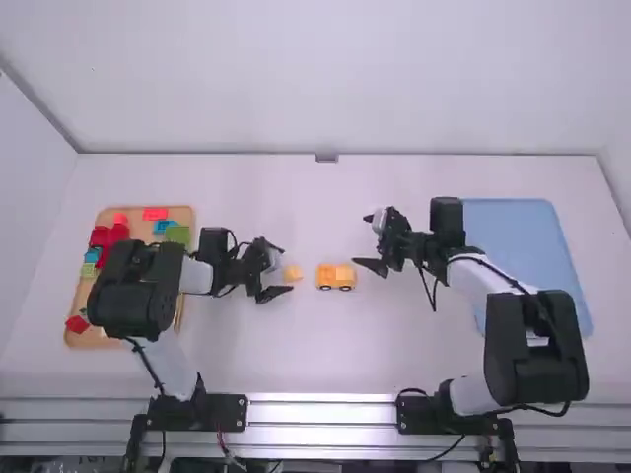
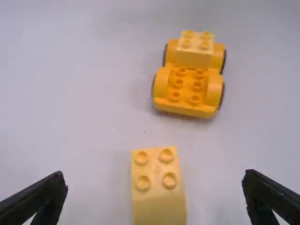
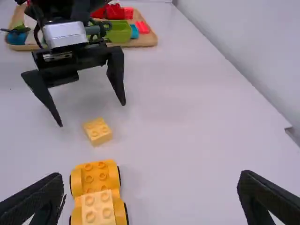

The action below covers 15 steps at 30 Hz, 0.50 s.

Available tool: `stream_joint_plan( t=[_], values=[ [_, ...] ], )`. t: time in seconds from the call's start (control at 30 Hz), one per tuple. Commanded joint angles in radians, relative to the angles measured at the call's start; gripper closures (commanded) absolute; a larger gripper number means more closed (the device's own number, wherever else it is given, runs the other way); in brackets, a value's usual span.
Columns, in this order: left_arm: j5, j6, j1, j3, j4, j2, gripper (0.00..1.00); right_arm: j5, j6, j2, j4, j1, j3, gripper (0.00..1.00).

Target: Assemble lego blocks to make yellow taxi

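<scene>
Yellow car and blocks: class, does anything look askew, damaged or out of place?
Nothing stands out: the top block sits level on the car, and the loose block rests studs up on the table.

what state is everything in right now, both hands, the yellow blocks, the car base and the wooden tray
left hand: open
right hand: open
car base: upright, bare at one end
block on car base: seated, studs up
loose block: unattached, studs up
wooden tray: holding coloured pieces
</scene>
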Motion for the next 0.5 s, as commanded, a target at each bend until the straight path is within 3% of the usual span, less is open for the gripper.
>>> stream_joint_plan(
  t=[0.0,0.37,0.47],
  values=[
    [-0.004,-0.108,-0.005,-0.023,0.061,0.039,0.01,0.019,-0.003,0.010,0.010,0.019,-0.008,0.02],
    [0.059,-0.078,-0.011,0.057,0.042,0.165,0.02,0.086,0.001,0.010,0.009,0.069,-0.008,0.02],
    [0.058,-0.078,-0.018,0.064,0.053,0.181,0.11,0.079,0.014,0.010,0.010,0.058,-0.008,0.02]
  ],
)
